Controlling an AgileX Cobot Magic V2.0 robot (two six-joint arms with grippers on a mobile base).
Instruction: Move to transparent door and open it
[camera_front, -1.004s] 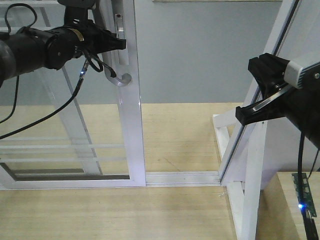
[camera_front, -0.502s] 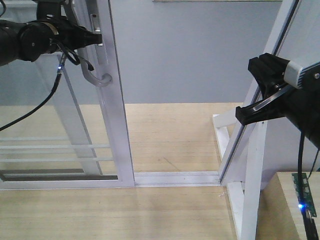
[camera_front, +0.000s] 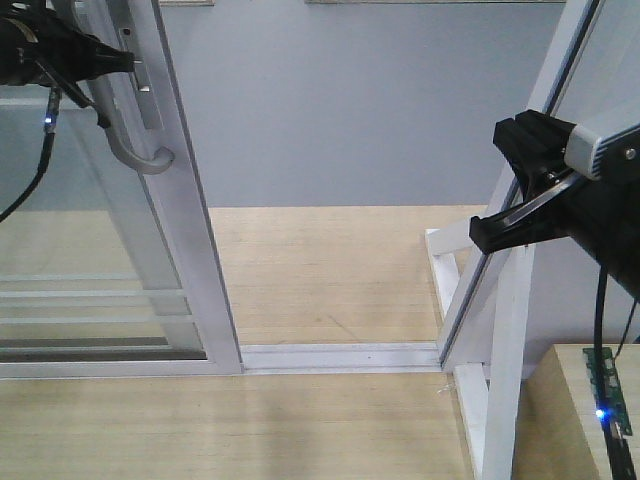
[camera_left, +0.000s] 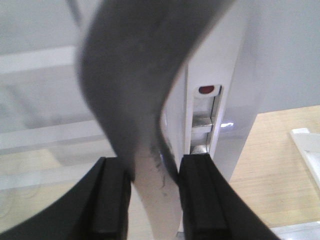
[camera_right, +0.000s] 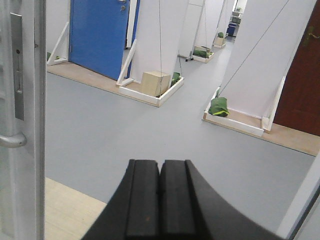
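Pale wood floor (camera_front: 330, 270), grey floor behind, white floor track (camera_front: 340, 355) running across. The transparent door (camera_front: 100, 250) has slid left along that track, its handled stile now well left of the fixed frame post (camera_front: 500, 330); a second ago the gap was somewhat narrower. Left claw (camera_left: 150, 175) stays clamped on the curved handle (camera_front: 135, 150). Right claw (camera_right: 160, 200) idle, fingers pressed together, empty. Opening is wide; task looks nearly done.

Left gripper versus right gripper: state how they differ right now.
The left gripper is shut on the door handle; the right gripper is shut on nothing. The left gripper sits against the transparent door; the right gripper hangs beside the opening. Both have black fingers.
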